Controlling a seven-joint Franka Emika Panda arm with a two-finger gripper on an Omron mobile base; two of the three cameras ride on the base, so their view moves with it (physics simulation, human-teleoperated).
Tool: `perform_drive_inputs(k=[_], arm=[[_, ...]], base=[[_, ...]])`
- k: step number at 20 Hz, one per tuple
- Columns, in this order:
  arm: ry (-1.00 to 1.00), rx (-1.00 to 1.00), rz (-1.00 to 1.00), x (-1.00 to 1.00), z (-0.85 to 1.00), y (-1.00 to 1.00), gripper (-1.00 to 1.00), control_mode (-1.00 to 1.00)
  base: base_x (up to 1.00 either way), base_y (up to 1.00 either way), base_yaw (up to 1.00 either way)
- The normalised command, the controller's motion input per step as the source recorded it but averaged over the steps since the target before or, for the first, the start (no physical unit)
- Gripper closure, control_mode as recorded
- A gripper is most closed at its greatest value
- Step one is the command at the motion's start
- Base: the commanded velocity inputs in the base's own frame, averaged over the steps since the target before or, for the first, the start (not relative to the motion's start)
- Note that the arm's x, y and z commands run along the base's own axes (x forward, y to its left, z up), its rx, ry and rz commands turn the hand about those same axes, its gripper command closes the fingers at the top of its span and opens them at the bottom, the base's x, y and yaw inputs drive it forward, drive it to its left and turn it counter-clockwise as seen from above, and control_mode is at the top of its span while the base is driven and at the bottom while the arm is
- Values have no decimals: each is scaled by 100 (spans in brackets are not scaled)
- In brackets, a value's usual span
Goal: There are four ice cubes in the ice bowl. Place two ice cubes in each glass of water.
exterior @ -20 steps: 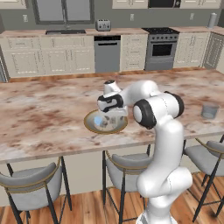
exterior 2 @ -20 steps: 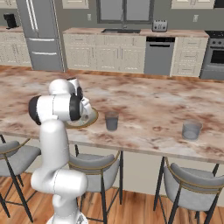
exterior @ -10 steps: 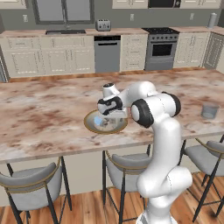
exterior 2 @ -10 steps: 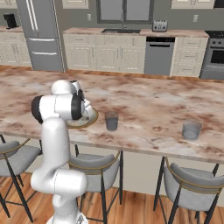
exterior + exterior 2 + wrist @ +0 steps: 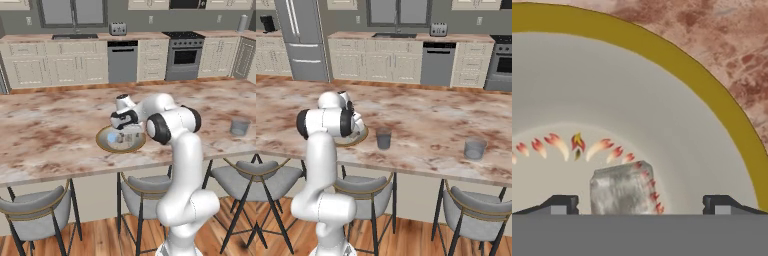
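The ice bowl (image 5: pixel 677 65), wide with a golden-tan rim and a ring of red flame marks inside, sits on the island counter (image 5: pixel 45 135). In the hand view one translucent grey ice cube (image 5: pixel 624 192) lies on the bowl's floor between my two fingertips (image 5: pixel 560 204), untouched by either. My gripper (image 5: pixel 129 134) hangs open, low inside the ice bowl (image 5: pixel 102 142), beside a pale blue ice cube (image 5: pixel 112 137). One glass of water (image 5: pixel 384 138) stands just right of the bowl, the other glass of water (image 5: pixel 475 148) farther right; the far one (image 5: pixel 240 126) is also in the left base view.
Grey stools (image 5: pixel 37 207) stand along the near edge of the island. Cabinets, a dishwasher (image 5: pixel 122 60) and an oven line the back wall, with a toaster on that counter. My own arm covers most of the bowl (image 5: pixel 362 136) in the right base view.
The hand has sunk a little lower into the bowl, fingers still wide apart. Bowl and glasses have stayed put.
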Motion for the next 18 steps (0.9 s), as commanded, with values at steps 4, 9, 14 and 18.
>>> perform_drive_inputs(k=[4, 9, 14, 18], arm=[[3, 0, 0, 0, -20, 4, -100, -100], [1, 0, 0, 6, -19, 2, -100, -100], [0, -1, 0, 21, -2, 0, -100, -100], [0, -1, 0, 14, -4, 1, -100, -100]], base=[[0, 0, 0], [0, 0, 0], [0, 0, 0], [0, 0, 0]])
